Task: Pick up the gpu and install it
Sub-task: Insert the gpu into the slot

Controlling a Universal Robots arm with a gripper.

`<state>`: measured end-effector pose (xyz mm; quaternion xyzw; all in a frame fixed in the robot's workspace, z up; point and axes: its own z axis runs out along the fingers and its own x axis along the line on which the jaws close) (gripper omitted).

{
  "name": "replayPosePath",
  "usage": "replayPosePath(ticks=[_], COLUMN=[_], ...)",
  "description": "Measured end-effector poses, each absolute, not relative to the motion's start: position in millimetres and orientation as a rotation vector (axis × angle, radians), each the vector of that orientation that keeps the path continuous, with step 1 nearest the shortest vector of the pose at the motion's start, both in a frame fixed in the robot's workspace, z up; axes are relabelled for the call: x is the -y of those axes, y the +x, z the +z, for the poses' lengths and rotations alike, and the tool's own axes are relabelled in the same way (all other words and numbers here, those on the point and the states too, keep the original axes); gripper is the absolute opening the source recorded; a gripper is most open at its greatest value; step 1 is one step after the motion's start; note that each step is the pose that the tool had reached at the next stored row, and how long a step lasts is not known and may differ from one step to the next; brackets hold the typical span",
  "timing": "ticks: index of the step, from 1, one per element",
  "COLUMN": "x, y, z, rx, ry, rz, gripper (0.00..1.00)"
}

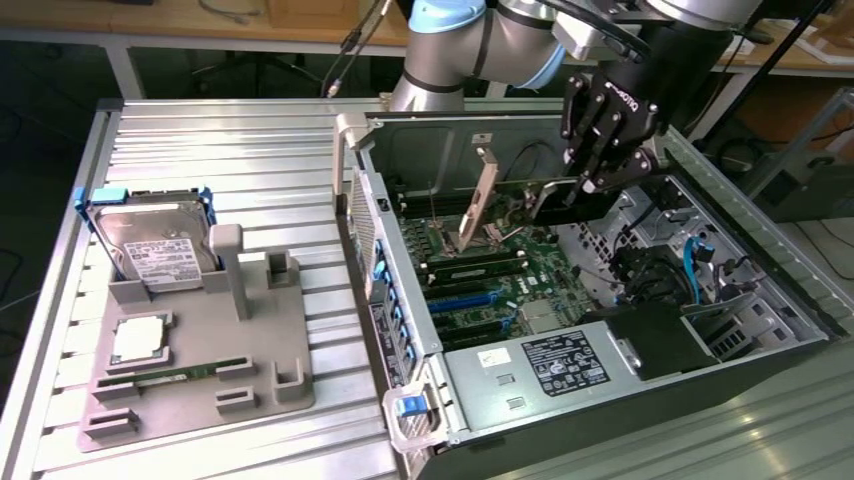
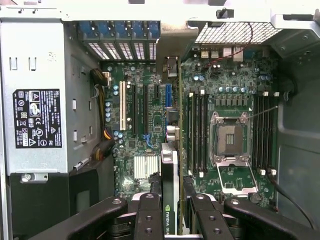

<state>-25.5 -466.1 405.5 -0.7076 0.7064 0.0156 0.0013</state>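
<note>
The gripper is clamped on the gpu, holding it edge-on inside the open case, above the motherboard. In the wrist view the card runs straight out from between the fingers, its dark top edge with a green logo facing the camera, and its far end reaching toward the slot openings in the case's rear wall. It appears to hang just over the expansion slots rather than seated in one, though the angle leaves that unsure.

The card should be light and stiff, a flat board that will not sag in the grip. It is fragile all the same: the edge contacts and small parts dislike side loads, and a skewed press could strain the board or the slot. The sound place to hold it is where the fingers are now, across the two flat faces near the top edge, so force goes straight down.
</note>
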Motion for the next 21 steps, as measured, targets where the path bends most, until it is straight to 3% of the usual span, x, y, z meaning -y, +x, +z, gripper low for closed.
replayPosePath(ticks=[21], x=[466], y=[-31], z=[390], rx=[-2.235], ry=[-2.196], rz=[0.040], gripper=[0.27])
